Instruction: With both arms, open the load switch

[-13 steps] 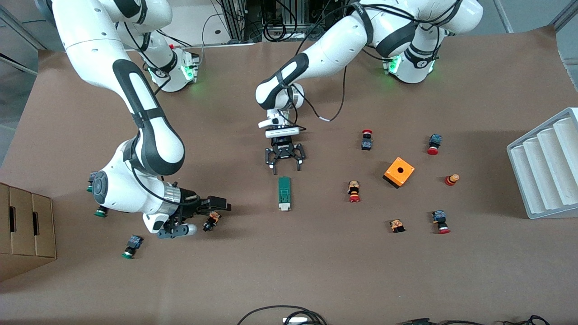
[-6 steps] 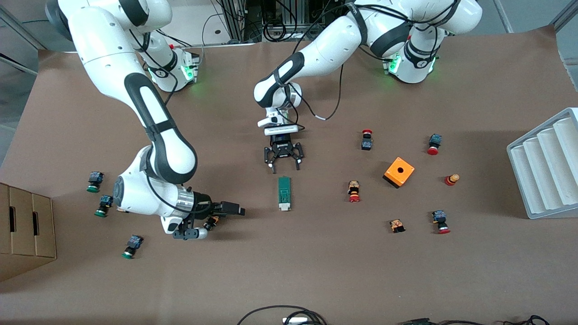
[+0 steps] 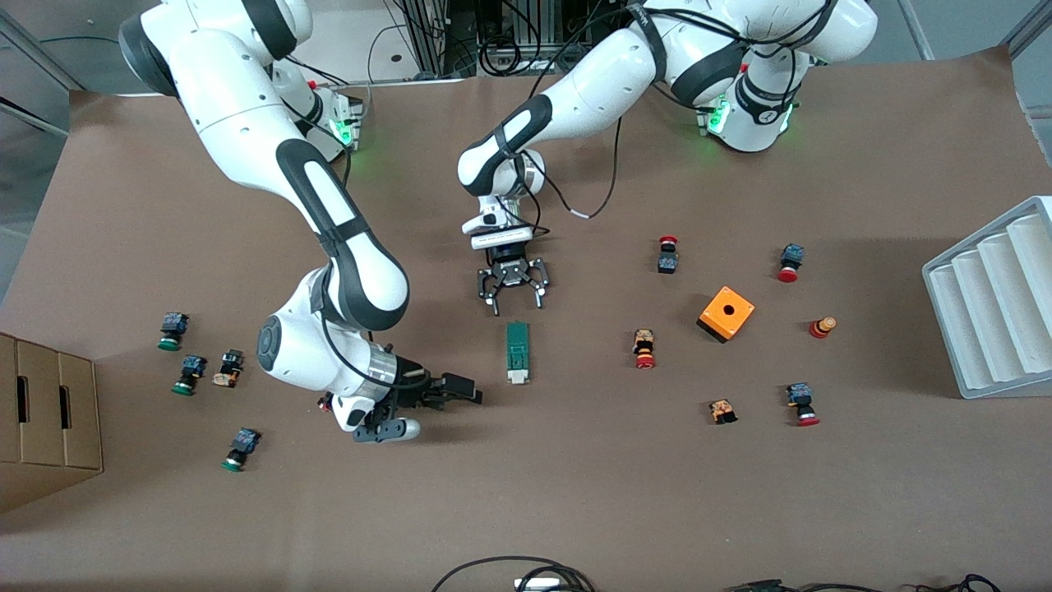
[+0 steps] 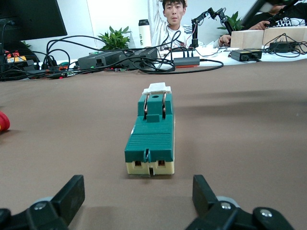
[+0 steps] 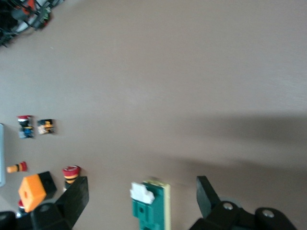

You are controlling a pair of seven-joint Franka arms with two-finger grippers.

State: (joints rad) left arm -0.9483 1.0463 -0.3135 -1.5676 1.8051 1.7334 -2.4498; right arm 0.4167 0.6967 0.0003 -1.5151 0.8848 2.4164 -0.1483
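- The narrow green rectangular load switch (image 3: 517,352) lies flat on the brown paper-covered table (image 3: 575,493), about mid-table.
- Its long axis runs twelve to six on the front view's clock; the small white slider end (image 3: 517,377) points to six, toward the front camera, and the plain green end to twelve, toward the robots' bases.
- The left wrist view looks straight down that axis: cream-edged green end (image 4: 149,165) closest, white slider piece (image 4: 157,88) at the other end.
- The left gripper (image 3: 514,307) hangs at the switch's twelve o'clock, just off its green end, black fingers (image 4: 72,194) spread wide apart, nothing between them.
- The right gripper (image 3: 460,389) hovers well above the table at the switch's eight o'clock, near the slider end, fingers (image 5: 206,194) wide apart and holding nothing; its wrist view shows the slider end (image 5: 142,193) between the two fingers.
- Open room: bare table all round the switch. The closest neighbour at three o'clock is a red-capped push-button (image 3: 644,349), well apart.
- An orange box with a round hole (image 3: 726,313) sits toward the left arm's end of the table.
- From the switch's six o'clock to the table's front edge the paper is open.
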